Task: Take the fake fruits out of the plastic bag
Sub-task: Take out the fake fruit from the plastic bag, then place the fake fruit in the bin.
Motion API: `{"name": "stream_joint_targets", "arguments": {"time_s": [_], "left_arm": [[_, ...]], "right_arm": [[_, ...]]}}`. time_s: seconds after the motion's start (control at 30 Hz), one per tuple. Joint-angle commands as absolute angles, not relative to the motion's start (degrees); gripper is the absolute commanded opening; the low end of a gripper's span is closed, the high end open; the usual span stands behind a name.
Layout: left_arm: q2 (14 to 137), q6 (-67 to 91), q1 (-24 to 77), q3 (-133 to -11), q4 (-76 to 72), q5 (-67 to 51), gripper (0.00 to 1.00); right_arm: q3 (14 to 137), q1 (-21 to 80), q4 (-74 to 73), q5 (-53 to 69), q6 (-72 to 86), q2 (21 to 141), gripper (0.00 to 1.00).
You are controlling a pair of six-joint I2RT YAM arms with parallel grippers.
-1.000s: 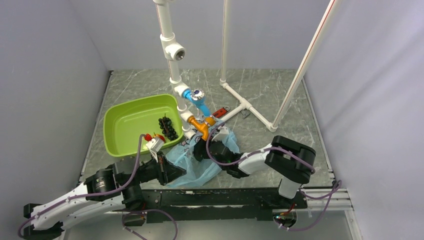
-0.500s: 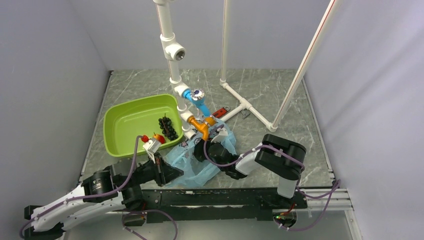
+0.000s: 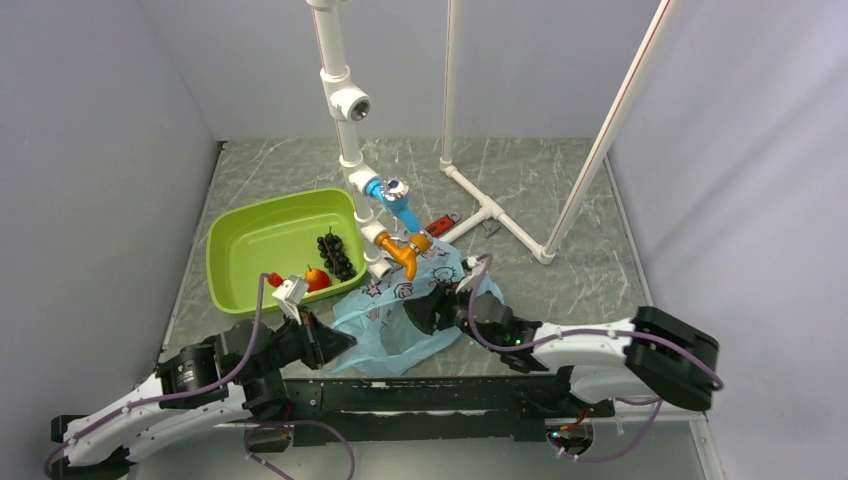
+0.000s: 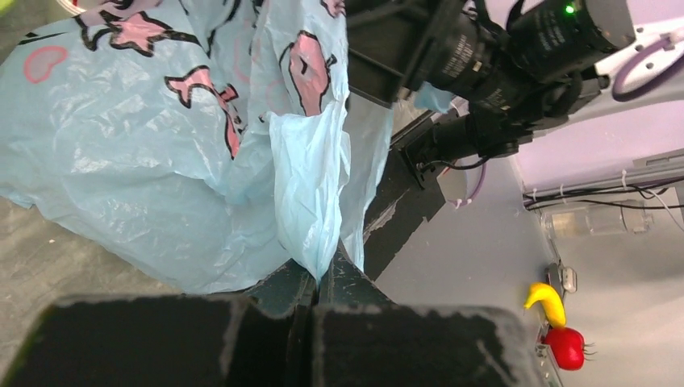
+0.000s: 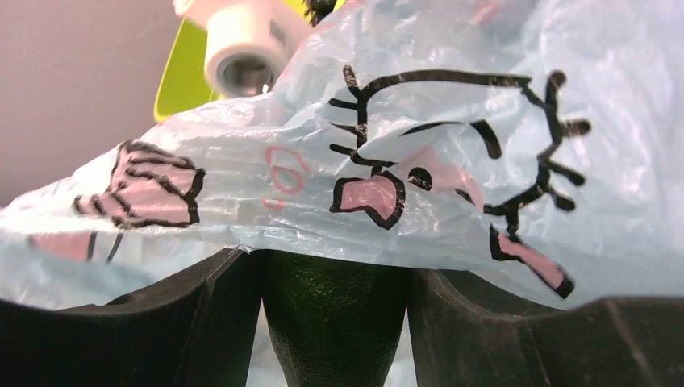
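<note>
- Down at the near edge, the left gripper point(image 4: 317, 278) has its fingers pressed together on a thin fold of the plastic bag point(image 4: 161, 161), which rises straight out of the pinch.
- Across from it, the right gripper point(image 5: 327, 266) is closed on the dark green oval fruit point(image 5: 335, 322). The fruit sits between the two fingers and touches both.
- Over that fruit and the right fingers point(image 5: 202, 322) lies a sheet of the bag, light blue and crinkled, printed with pink-and-black figures.
- From above, the bag lies spread on the table point(image 3: 560, 190) between the two grippers. The left gripper is at its near-left edge and the right gripper is at its right side.
- Whether the fruit is fully clear of the bag cannot be told, as the plastic covers it from above.
- Beyond the bag, the bunch of grapes point(image 3: 335, 255) lies inside the lime-green tub point(image 3: 250, 250), near its right wall and apart from the bag.
- Behind the bag and tub stands a white pipe frame point(image 3: 345, 100) with blue and orange fittings low on it, just beside the bag's far edge.
</note>
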State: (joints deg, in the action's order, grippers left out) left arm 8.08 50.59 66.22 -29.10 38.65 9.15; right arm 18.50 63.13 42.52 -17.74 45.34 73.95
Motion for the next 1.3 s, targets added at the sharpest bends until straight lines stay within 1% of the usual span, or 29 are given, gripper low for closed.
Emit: {"name": "stream_joint_targets", "arguments": {"time_s": [0.0, 0.1, 0.23, 0.33, 0.4, 0.5, 0.57, 0.73, 0.8, 0.83, 0.97, 1.03, 1.13, 1.27], "left_arm": [[8.6, 51.3, 66.4, -29.7, 38.0, 11.8, 0.0], [9.9, 52.3, 66.4, -29.5, 38.6, 12.5, 0.0], [12.3, 57.1, 66.5, -29.9, 44.4, 16.2, 0.0], [13.2, 58.4, 66.5, -29.8, 46.0, 16.6, 0.0], [13.2, 58.7, 66.4, -29.1, 45.7, 15.8, 0.0], [12.9, 59.1, 66.5, -28.5, 45.1, 15.5, 0.0], [12.5, 58.9, 66.5, -28.3, 44.0, 14.8, 0.0], [13.5, 59.4, 66.5, -27.7, 44.4, 13.4, 0.0], [14.1, 60.4, 66.4, -27.7, 45.8, 13.4, 0.0], [14.2, 61.1, 66.4, -27.8, 46.6, 13.6, 0.0], [12.2, 62.7, 66.4, -28.1, 49.9, 15.0, 0.0], [10.3, 63.1, 66.4, -28.4, 52.1, 15.8, 0.0], [6.6, 64.7, 66.4, -29.6, 56.9, 17.7, 0.0], [1.0, 66.5, 66.5, -28.5, 57.7, 18.4, 0.0]], "right_arm": [[14.3, 63.0, 32.3, -10.4, 42.2, 62.9, 0.0], [12.0, 63.1, 27.9, -5.0, 39.0, 52.9, 0.0], [13.0, 63.1, 17.1, -1.0, 35.2, 38.5, 0.0], [16.8, 63.2, 10.4, -0.3, 32.9, 31.4, 0.0], [19.6, 63.1, 8.6, 1.5, 32.2, 28.9, 0.0], [22.4, 63.1, 10.0, 4.8, 31.7, 28.5, 0.0], [23.8, 63.1, 12.7, 7.7, 32.4, 30.2, 0.0], [28.7, 63.4, 21.3, 19.6, 33.0, 39.5, 0.0], [32.9, 65.0, 19.8, 21.9, 31.0, 43.4, 0.0], [35.0, 67.1, 17.9, 20.6, 29.2, 44.7, 0.0], [40.5, 81.5, 13.7, 3.5, 18.6, 47.3, 0.0], [43.6, 85.9, 12.6, -1.6, 15.8, 50.0, 0.0], [48.5, 90.0, 10.9, -9.2, 13.0, 55.5, 0.0], [57.0, 92.5, 8.4, -21.5, 9.6, 63.9, 0.0]]}}
